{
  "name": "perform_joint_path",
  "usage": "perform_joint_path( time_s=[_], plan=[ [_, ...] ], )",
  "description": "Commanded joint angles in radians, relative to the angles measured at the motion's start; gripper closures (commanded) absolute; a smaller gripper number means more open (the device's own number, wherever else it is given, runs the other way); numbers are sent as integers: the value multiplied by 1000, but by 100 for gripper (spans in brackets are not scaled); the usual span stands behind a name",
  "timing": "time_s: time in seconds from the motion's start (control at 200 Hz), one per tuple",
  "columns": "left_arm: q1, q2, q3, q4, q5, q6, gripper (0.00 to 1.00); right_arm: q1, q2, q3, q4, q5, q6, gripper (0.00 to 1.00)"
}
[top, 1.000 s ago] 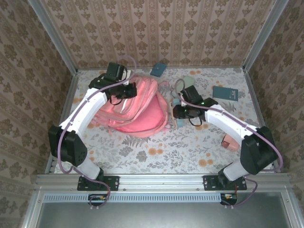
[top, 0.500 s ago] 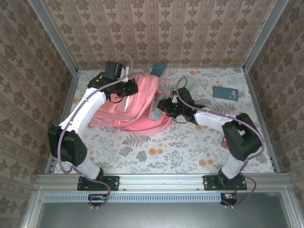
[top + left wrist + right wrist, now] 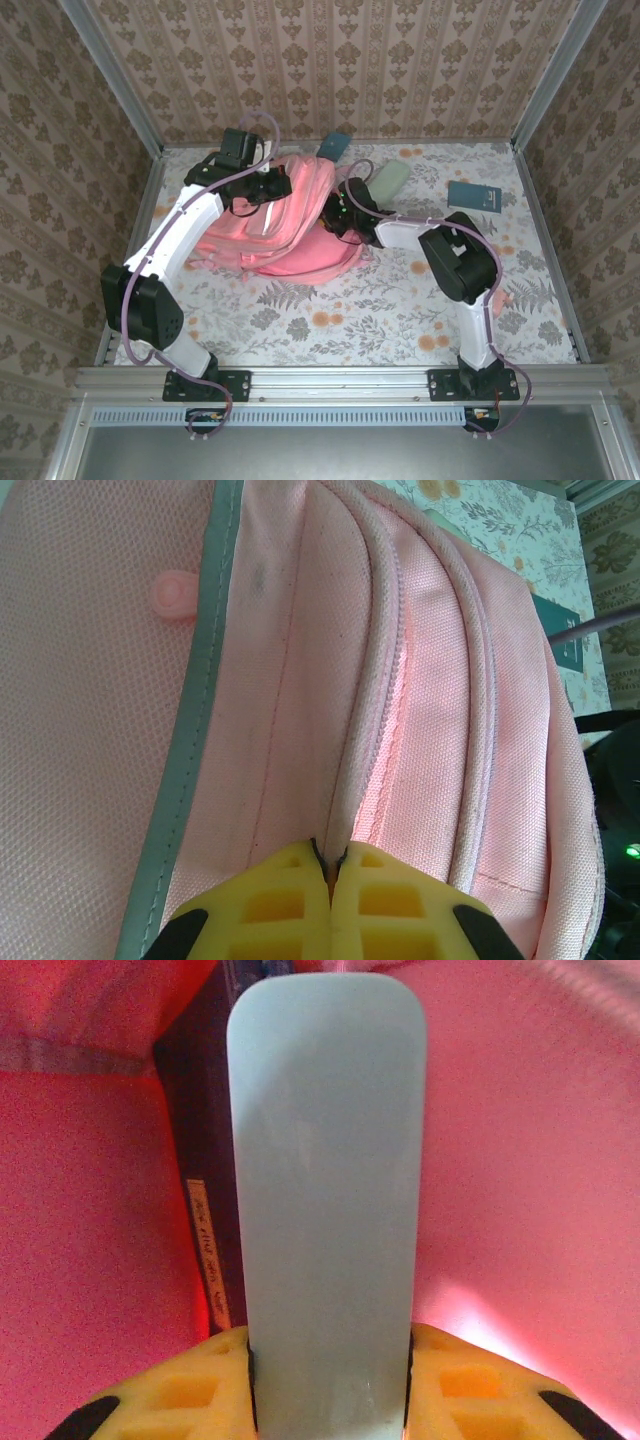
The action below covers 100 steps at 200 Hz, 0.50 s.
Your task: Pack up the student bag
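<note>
The left arm (image 3: 185, 225) rises from its base, bends at a low elbow on the far left and slants up and away, the wrist turned back toward the middle. The left pincer (image 3: 328, 854) has its yellow pads pressed together on a fold of the bag (image 3: 260, 680). The right arm (image 3: 400, 232) stands up steeply from its base, folds sharply at the elbow and stretches its forearm leftward. The right pincer (image 3: 330, 1345) clamps a pale flat case (image 3: 325, 1160) between its pads.

Left arm (image 3: 190, 220) and right arm (image 3: 402, 232): white shell links, black joints and bases. Mauve cable (image 3: 268, 122) along each. Left claw (image 3: 328, 865), right claw (image 3: 330, 1385): yellow fingers, moulded rectangular pockets.
</note>
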<state>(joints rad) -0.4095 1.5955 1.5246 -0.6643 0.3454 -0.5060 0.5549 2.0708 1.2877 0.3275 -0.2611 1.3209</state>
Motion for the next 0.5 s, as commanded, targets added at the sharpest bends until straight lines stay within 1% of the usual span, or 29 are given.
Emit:
perform_joint_path(
  time_s=[0.0, 0.105, 0.165, 0.335, 0.425, 0.495],
  plan=[
    [4, -58, 7, 56, 52, -9, 100, 12, 26, 45, -81, 11, -9, 61],
    [4, -55, 1, 52, 47, -2, 100, 13, 12, 65, -205, 13, -83, 49],
    [4, -54, -3, 52, 44, 2, 100, 13, -5, 77, -284, 19, -127, 44],
    [4, -46, -4, 37, 21, 26, 100, 10, -68, 119, -511, 68, -287, 37],
    [5, -43, -5, 15, -3, 48, 100, 4, -107, 116, -576, 71, -342, 34],
    [5, -44, -13, 4, -23, 65, 100, -1, -145, 102, -604, 60, -374, 34]
  ],
)
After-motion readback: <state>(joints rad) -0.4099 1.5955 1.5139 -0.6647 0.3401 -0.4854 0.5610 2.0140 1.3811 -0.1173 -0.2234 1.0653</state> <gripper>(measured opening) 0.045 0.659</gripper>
